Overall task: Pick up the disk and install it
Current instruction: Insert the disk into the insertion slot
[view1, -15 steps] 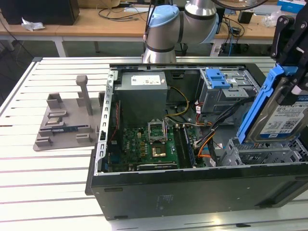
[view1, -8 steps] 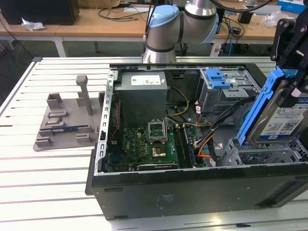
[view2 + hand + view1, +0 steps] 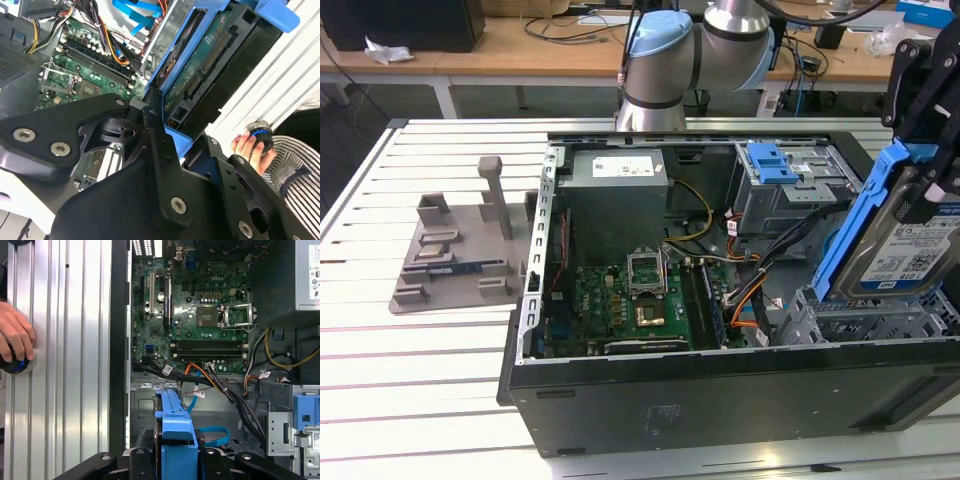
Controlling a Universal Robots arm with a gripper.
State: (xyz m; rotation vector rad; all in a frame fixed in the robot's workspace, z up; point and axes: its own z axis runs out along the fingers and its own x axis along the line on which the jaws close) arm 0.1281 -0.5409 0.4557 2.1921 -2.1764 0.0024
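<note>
A slatted metal table (image 3: 410, 380) carries an open desktop computer case (image 3: 720, 405), laid on its side so the motherboard (image 3: 620, 300) and bays face up. At the exterior view's right, above the metal drive cage (image 3: 880, 325), the disk (image 3: 910, 250) hangs tilted on edge, seemingly angled for entry. The gripper (image 3: 925, 165) is clenched on the disk's upper end. A person's hand (image 3: 15, 335) rests on a round controller (image 3: 17, 365) beside the case.
</note>
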